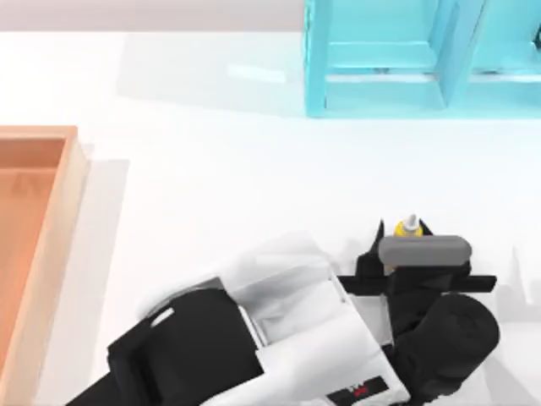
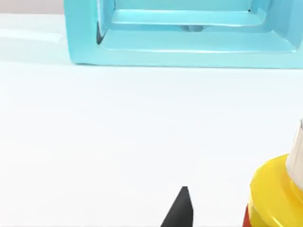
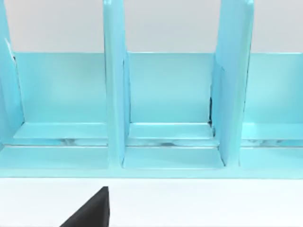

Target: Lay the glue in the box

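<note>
Straddling upright glue [image 1: 410,226] | left pincer [image 1: 404,233] open, nothing gripped | box [image 1: 74,182] far left

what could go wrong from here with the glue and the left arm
The small yellow glue bottle with a white nozzle stands upright between the left hand's black fingers, so an off-centre close may tip it. The shallow wooden box sits far across at the table's left edge, so a weak grip could drop it on the way.

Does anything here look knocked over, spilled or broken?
Nothing stands out. The glue stands upright on the white table at the left gripper, unspilled. The box at the left edge and the cyan shelf at the back look intact.
</note>
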You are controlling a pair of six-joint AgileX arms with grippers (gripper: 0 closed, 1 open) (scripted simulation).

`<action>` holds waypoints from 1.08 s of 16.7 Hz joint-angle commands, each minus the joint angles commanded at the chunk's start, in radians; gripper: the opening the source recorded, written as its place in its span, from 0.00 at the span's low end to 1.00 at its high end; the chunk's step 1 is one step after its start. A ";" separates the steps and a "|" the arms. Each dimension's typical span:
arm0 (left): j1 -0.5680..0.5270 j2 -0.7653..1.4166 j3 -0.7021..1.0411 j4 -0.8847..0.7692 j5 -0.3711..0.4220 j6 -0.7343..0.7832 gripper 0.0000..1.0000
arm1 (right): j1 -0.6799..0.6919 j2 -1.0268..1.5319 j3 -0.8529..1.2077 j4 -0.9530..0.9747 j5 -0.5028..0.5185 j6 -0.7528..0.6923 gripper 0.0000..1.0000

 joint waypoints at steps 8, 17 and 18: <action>0.000 0.000 0.000 0.000 0.000 0.000 0.00 | 0.000 0.000 0.000 0.000 0.000 0.000 1.00; 0.000 -0.070 -0.016 -0.064 0.001 0.005 0.00 | 0.000 0.000 0.000 0.000 0.000 0.000 1.00; 0.001 -0.103 -0.019 -0.089 0.000 0.006 0.00 | 0.000 0.000 0.000 0.000 0.000 0.000 1.00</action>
